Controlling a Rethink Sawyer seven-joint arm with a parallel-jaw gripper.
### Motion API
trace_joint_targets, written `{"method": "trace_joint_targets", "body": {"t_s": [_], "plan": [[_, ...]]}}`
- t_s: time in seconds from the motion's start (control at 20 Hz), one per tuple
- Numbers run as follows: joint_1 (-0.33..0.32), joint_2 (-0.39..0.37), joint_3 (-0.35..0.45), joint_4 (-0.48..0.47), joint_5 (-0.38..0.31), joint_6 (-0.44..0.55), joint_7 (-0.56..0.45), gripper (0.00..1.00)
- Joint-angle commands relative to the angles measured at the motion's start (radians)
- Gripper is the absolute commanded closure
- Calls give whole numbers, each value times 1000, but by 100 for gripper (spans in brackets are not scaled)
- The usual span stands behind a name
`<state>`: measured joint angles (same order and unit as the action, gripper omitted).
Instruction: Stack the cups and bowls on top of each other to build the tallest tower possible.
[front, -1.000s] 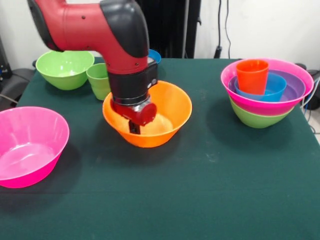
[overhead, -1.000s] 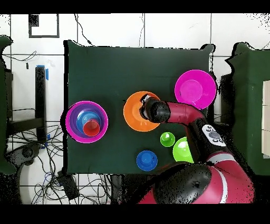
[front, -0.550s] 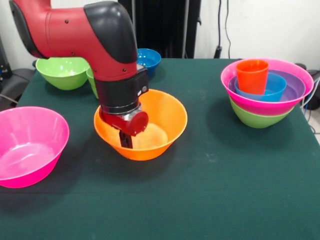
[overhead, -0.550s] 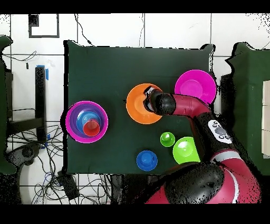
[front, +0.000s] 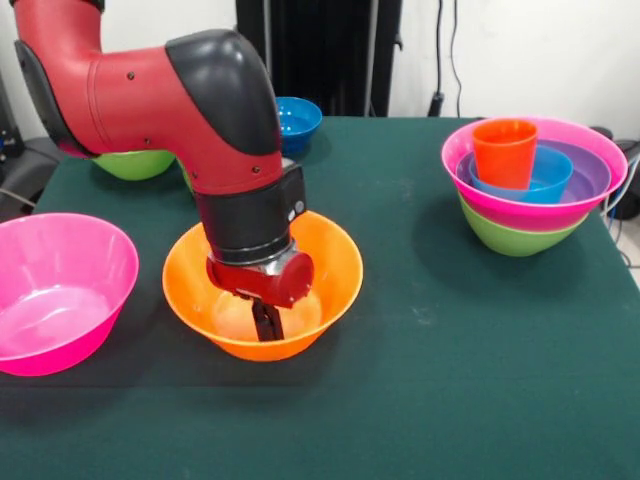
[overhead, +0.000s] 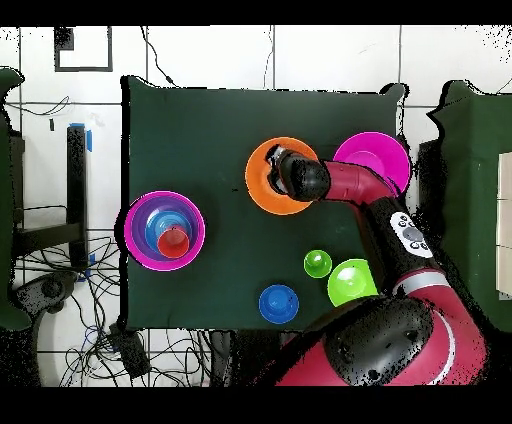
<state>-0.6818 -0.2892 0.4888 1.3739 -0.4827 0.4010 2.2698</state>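
My gripper (front: 267, 322) is shut and low inside the big orange bowl (front: 330, 262), left of the table's middle. Overhead, the gripper (overhead: 284, 160) sits over that orange bowl (overhead: 260, 180). The bowl rests on the cloth. The tower (front: 515, 232) stands at the right: a green base, a pink bowl, a purple one and a blue one, with the orange-red cup (front: 503, 152) on top. Overhead the tower (overhead: 140, 215) is at the left. The light green cup (overhead: 318, 264) stands apart; the arm hides it in the front view.
A big pink bowl (front: 60, 290) lies at the front left, close to the orange bowl; overhead, this pink bowl (overhead: 375, 160) is at the right. A small blue bowl (front: 297, 118) and a green bowl (front: 135, 165) stand at the far side. Green cloth covers the table (front: 450, 380).
The gripper has drawn the orange bowl towards the table's near edge and a little left in the front view, closer to the loose pink bowl. The tower has not moved.
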Motion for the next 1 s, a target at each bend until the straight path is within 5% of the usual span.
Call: {"method": "trace_joint_targets", "body": {"t_s": [0.05,0.65,0.7,1.0], "plan": [[18,68,94,-50,-63,40,-223,100],[38,96,89,-66,-69,5,-175,100],[40,94,85,-64,-73,-7,-166,0],[40,68,67,-40,-60,51,-166,0]]}}
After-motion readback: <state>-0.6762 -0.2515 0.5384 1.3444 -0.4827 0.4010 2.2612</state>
